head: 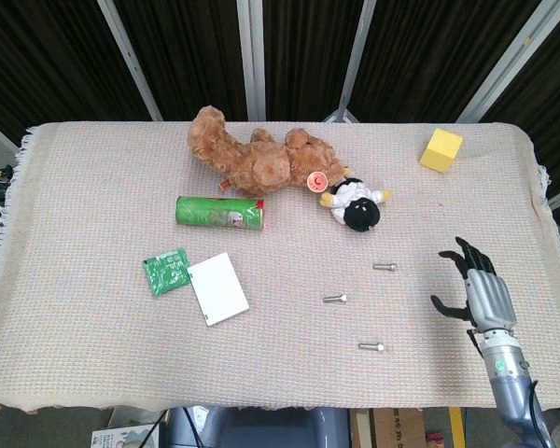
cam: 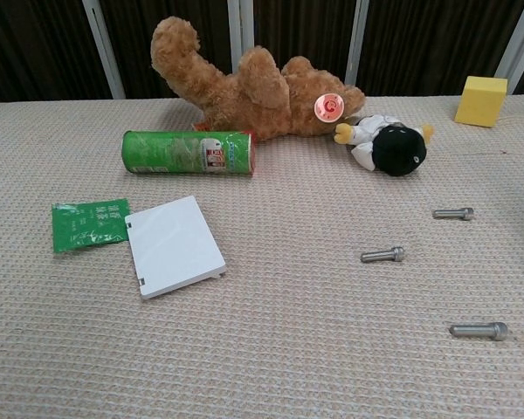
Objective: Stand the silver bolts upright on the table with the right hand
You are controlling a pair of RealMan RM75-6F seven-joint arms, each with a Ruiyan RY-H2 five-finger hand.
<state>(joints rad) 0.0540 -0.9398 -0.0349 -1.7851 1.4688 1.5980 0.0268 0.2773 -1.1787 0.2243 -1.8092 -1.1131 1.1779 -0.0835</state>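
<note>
The coarse woven beige tablecloth (cam: 271,367) looks matt and rough. Three small silver metal bolts (cam: 383,255) shine smoothly. The brown teddy bear (cam: 244,87), upper centre, is fuzzy plush; the green cylindrical can (cam: 188,152) is glossy.

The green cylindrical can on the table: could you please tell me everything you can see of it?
The green can is a tall, slim tube lying on its side on the woven tablecloth, its long axis running left to right. Its wall looks glossy and carries a white and red label patch toward its right end, which has a reddish rim. It looks undented and closed, as far as the views show. It lies just in front of the brown teddy bear, close to it or barely touching; no hand is near it.
</note>
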